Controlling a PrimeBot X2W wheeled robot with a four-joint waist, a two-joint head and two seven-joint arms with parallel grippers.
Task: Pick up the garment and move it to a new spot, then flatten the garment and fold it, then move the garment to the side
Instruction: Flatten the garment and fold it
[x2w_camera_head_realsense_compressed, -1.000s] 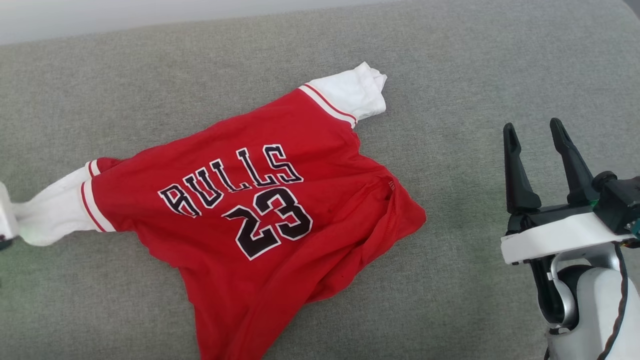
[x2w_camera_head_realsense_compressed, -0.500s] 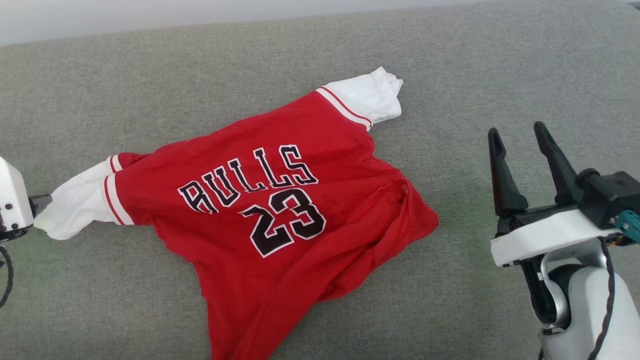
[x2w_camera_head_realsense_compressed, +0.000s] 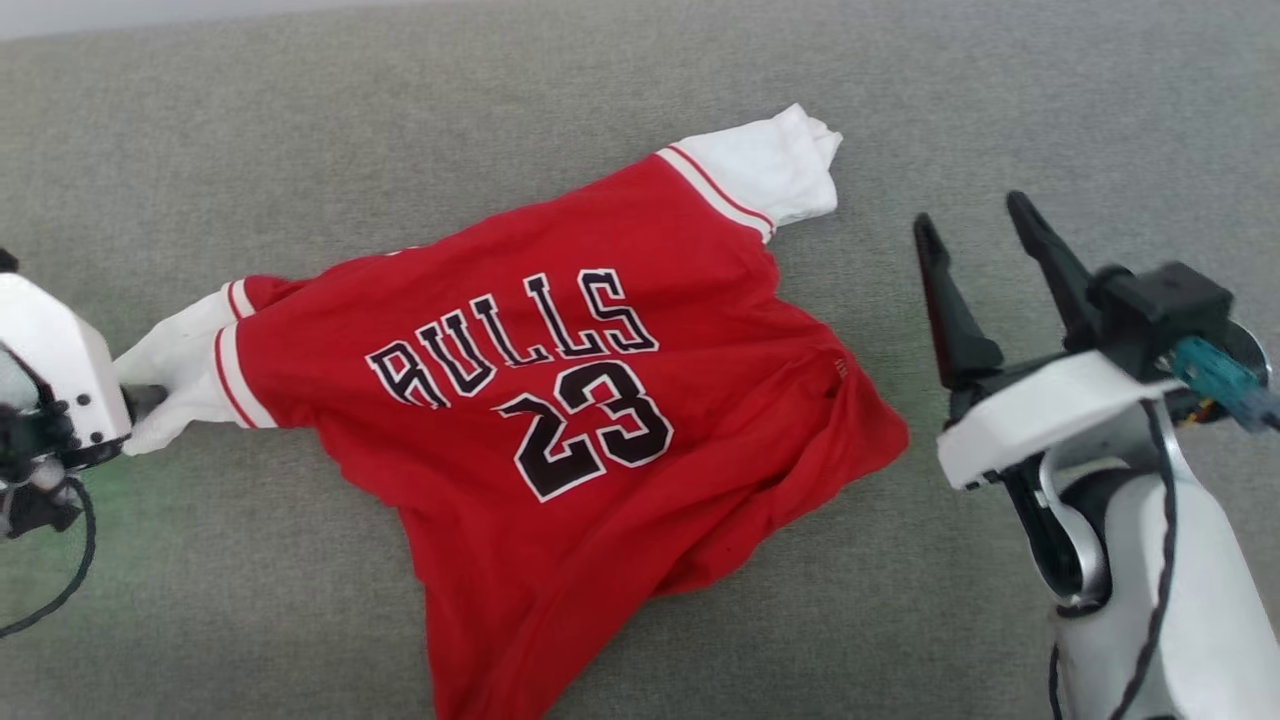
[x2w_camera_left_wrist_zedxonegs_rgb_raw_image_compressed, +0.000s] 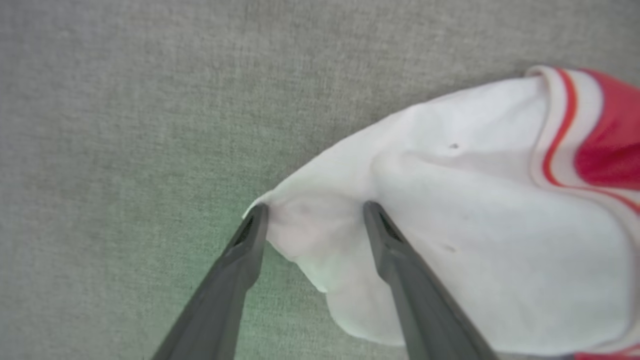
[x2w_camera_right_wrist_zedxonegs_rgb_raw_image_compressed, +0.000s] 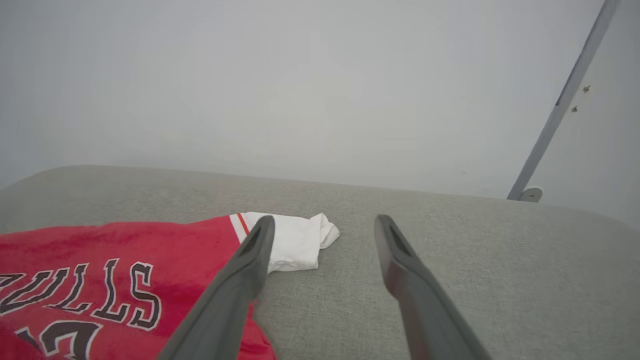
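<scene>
2 sets wide open: L jaws straddle white sleeve tip of garment, unclamped; R jaws empty.

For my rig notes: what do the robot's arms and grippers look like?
Both grippers: two long, tapered dark fingers. Right gripper: white bracket, teal connector, pale forearm, black cable. Left gripper: white housing, black cord.

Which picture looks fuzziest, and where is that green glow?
Left wrist view: fuzziest, the garment looks soft, green glow on the grey cushion around the left gripper. Head view: sharp letters, fainter green patch by that gripper. Right wrist view: the right gripper's finger bases blur.
</scene>
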